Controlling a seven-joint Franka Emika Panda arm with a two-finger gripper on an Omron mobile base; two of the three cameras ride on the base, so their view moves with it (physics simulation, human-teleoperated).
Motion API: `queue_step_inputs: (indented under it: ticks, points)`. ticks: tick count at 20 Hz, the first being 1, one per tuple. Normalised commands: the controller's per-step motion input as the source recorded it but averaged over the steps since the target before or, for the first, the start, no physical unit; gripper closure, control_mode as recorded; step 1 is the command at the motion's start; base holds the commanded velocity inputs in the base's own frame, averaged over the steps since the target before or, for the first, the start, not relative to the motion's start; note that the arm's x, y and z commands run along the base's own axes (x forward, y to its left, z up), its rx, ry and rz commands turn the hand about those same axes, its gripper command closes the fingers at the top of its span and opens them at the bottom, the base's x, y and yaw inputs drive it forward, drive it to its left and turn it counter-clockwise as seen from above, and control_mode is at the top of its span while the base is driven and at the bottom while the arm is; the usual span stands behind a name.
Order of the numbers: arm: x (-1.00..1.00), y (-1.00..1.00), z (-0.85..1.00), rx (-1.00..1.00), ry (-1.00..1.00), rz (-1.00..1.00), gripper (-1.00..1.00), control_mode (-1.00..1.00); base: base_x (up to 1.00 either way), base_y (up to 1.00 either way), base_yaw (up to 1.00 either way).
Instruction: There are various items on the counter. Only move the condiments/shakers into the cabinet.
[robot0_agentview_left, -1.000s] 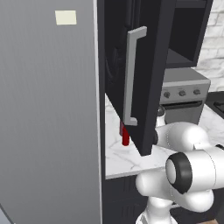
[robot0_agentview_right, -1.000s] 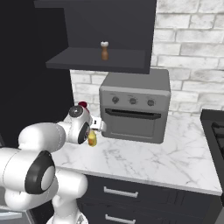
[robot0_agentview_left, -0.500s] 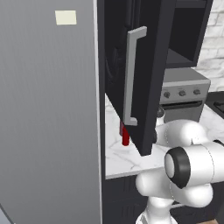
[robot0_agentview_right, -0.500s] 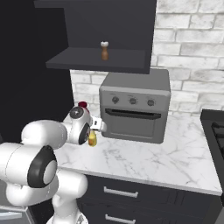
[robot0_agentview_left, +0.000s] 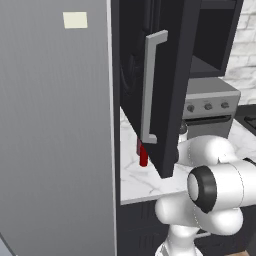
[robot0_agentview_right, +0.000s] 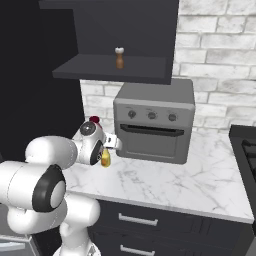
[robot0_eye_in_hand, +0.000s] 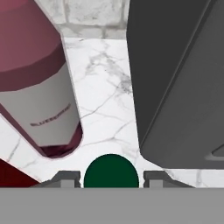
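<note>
We find the small slim red bottle (robot0_agentview_left: 143, 155) standing upright on the white marble worktop (robot0_agentview_right: 175, 180), just behind the open black cabinet door (robot0_agentview_left: 170, 90) with its long grey bar handle (robot0_agentview_left: 150, 85). The two dark fingers (robot0_eye_in_hand: 65, 178) flank a round dark-green cap (robot0_eye_in_hand: 111, 171); we cannot tell whether they grip it. A maroon labelled bottle (robot0_eye_in_hand: 39, 87) stands nearby, left of the silver knobbed oven (robot0_agentview_right: 152, 127).

We see a slim red bottle (robot0_agentview_left: 143, 155) upright on the marble counter (robot0_agentview_left: 135, 180), just below the open black cabinet door (robot0_agentview_left: 170, 90).
</note>
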Motion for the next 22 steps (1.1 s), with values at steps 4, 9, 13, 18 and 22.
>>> queue_step_inputs:
  ticks: [4,9,13,18,22]
  points:
    - [0.00,0.00,0.00,0.00,0.00,0.00,1.00,-1.00,0.00,0.00,0.00]
    - [-0.01,0.00,0.00,0.00,-0.01,0.00,1.00,-1.00,0.00,0.00,0.00]
    - [-0.01,0.02,0.38,0.00,-0.10,0.00,1.00,-1.00,0.00,0.00,0.00]
    - [-0.06,0.00,0.83,0.00,-0.07,-0.04,1.00,-1.00,0.00,0.00,0.00]
    - [-0.15,0.00,1.00,0.00,-0.11,-0.14,1.00,-1.00,0.00,0.00,0.00]
